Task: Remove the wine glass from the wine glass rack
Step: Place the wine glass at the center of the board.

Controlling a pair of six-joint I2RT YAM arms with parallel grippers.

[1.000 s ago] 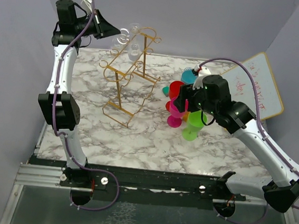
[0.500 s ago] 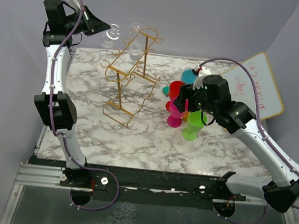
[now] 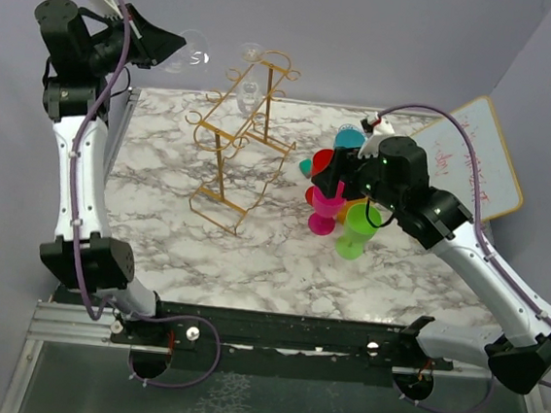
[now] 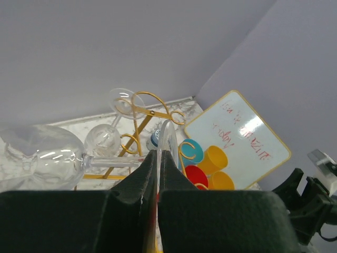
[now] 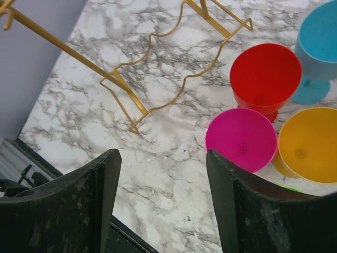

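LEFT ARM LIFTS GLASS AWAY FROM STAND: My left gripper (image 4: 158,158) is clamped hard on the thin foot of a clear wine glass (image 4: 45,158). Its two black fingers (image 4: 131,190) are pressed together, with the edge of the foot rising between them. The stem runs sideways from the grip to the bowl, which lies on its side at the left of my wrist view.

From above, my left arm is raised high at the far left corner. The wine glass (image 3: 193,52) hangs in the air to the left of the gold wine glass rack (image 3: 238,135), apart from its scroll hooks. It is faint against the pale wall there, so I judge the gap only roughly. The rack stands on the marble table (image 3: 251,253), and a second glass (image 3: 250,91) hangs foot-up near its top.

My right gripper (image 5: 162,158) hovers with its jaws spread wide and nothing between them, over a cluster of goblets: red (image 5: 266,74), pink (image 5: 241,138), yellow (image 5: 308,142), blue (image 5: 318,42) and green (image 3: 360,224). A whiteboard (image 3: 475,162) lies at the far right.
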